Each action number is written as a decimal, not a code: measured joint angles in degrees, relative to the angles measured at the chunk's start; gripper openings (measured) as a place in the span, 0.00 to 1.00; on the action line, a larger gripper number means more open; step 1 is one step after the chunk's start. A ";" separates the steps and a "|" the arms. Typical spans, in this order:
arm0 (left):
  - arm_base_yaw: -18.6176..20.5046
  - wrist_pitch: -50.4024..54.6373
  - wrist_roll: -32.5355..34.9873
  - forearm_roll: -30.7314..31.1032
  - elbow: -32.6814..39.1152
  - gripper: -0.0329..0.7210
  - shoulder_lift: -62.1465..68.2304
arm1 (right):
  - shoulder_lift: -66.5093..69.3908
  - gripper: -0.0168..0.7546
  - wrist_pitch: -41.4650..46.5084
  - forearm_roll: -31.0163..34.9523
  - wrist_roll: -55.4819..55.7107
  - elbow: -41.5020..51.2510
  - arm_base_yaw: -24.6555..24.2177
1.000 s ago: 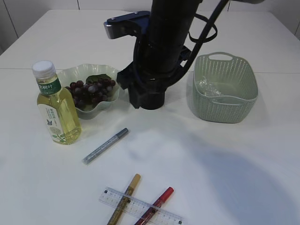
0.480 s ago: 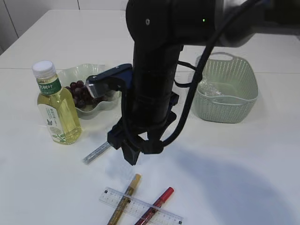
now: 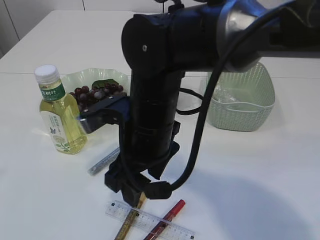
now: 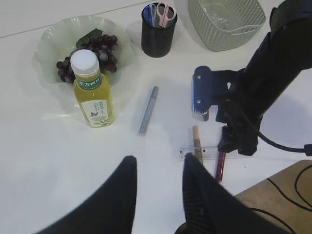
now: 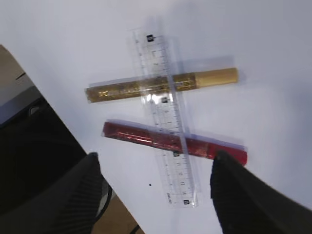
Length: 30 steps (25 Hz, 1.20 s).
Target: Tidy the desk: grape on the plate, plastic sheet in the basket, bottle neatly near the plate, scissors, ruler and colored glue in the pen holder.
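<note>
Your right end effector (image 5: 156,187) hangs released, pointing down just above the ruler (image 5: 165,117); the left end effector (image 4: 158,183), farther off, is parted and empty.

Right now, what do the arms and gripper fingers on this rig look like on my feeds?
The right arm is glossy black and cylindrical, with black cables looping beside it and a silver-grey band near its upper joint. A grey-blue wrist camera module sits on it. The fingers of the right gripper and the left gripper are matte black with ribbed inner pads.
</note>
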 joint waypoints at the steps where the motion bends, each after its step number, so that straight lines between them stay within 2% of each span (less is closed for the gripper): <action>1: 0.00 0.00 0.00 0.00 0.00 0.36 0.00 | 0.00 0.73 0.00 0.00 -0.13 0.00 0.77; 8: 0.00 0.00 0.00 0.00 0.00 0.36 0.00 | 0.00 0.73 -0.13 0.47 -1.28 2.84 3.51; 30: 0.00 0.00 0.00 0.00 0.00 0.36 0.00 | 2.09 0.73 -3.43 2.28 -1.98 4.53 3.60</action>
